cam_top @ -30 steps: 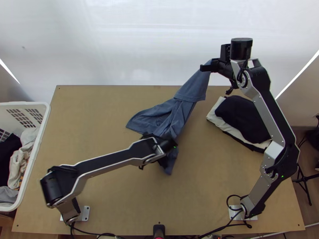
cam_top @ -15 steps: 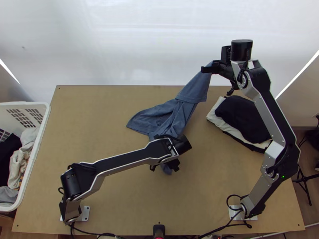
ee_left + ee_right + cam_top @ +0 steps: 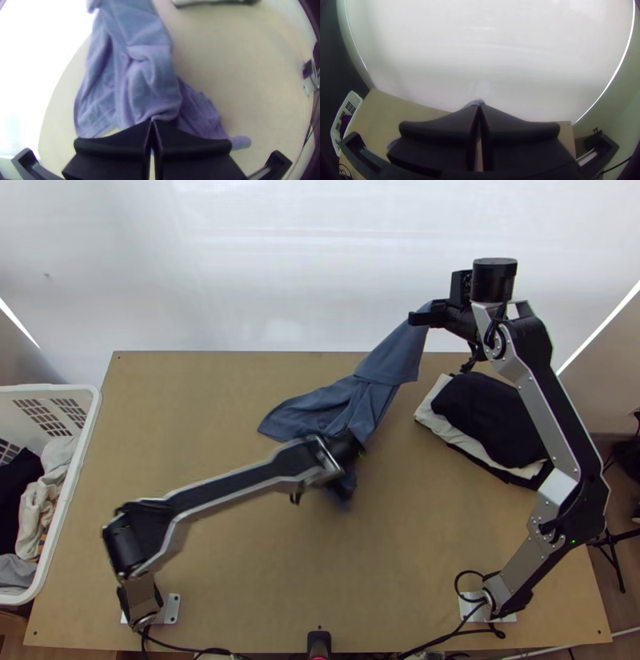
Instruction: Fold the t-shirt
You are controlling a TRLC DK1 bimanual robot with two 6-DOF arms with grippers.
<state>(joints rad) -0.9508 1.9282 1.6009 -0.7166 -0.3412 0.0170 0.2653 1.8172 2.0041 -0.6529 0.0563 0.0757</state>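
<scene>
Perhaps the t-shirt (image 3: 388, 358), slanting bunched over the tabletop (image 3: 192, 420) and pinched by the left gripper (image 3: 152, 121) and raised right gripper (image 3: 480, 104), could slip free if the arms pull unevenly, or crease if folded untidied.

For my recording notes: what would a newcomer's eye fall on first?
The blue t-shirt, lifted by one end over the far edge of the table in the right end effector. Then the dark and white cloth pile at the table's right and the white basket at the left.
</scene>
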